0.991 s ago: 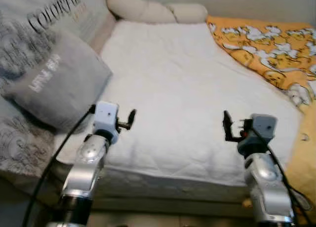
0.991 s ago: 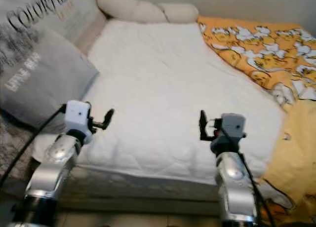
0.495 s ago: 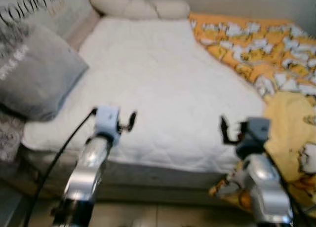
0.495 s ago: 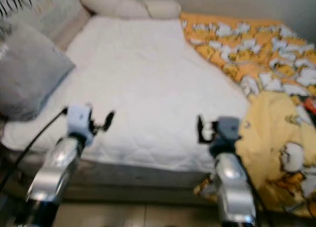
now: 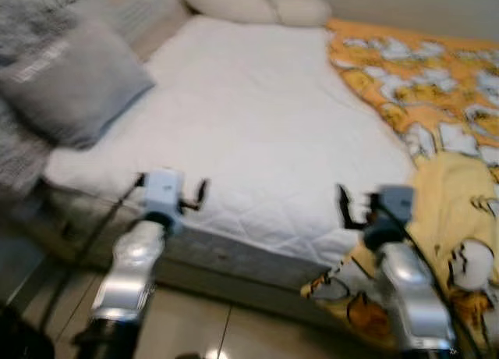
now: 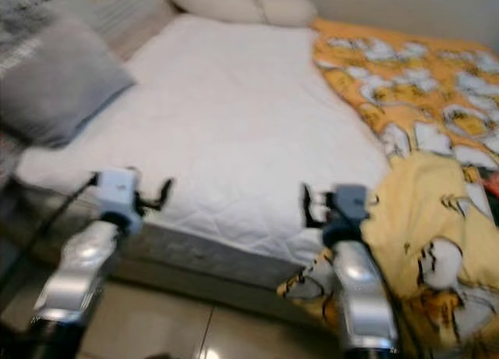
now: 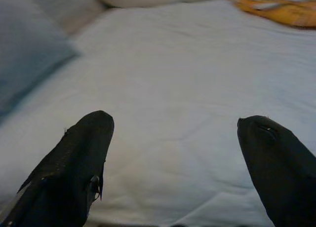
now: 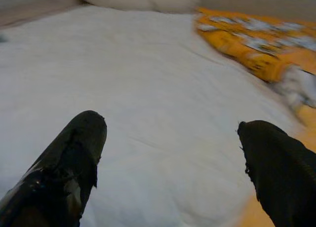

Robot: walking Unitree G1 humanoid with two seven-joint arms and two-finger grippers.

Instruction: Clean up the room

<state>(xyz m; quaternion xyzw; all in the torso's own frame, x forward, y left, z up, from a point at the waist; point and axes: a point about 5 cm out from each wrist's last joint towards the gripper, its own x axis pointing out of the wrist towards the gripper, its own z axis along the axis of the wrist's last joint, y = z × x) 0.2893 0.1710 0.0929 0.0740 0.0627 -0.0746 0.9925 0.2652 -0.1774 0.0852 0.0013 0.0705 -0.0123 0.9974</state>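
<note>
Basically nothing tidied yet, judging from how things lie; the bed with the white quilted mattress cover (image 5: 265,133) is bare across its middle, and the orange-and-yellow cartoon-print blanket (image 5: 437,109) is bunched along the robot's right side of the bed, with one yellow end spilling off the corner toward the tiled floor (image 5: 203,328); the grey square cushion with pale lettering (image 5: 74,82) sits at the left edge of the mattress against more grey printed bedding, and a long cream bolster pillow (image 5: 249,6) lies across the far end; left gripper (image 5: 196,197) hovers at the near left edge of the mattress, fingers spread apart, holding nothing; right gripper (image 5: 345,209) hovers at the near right corner, just beside the hanging blanket end, fingers likewise apart and empty; both wrist views confirm wide-open fingers (image 7: 74,163) over white cover, with the blanket off to one side in the right one; head views are blurred, so fine clutter can't be made out; my read: blanket is the obvious item left, needs lifting off the floor and spreading or folding, then cushion straightened; task looks near its start.
</note>
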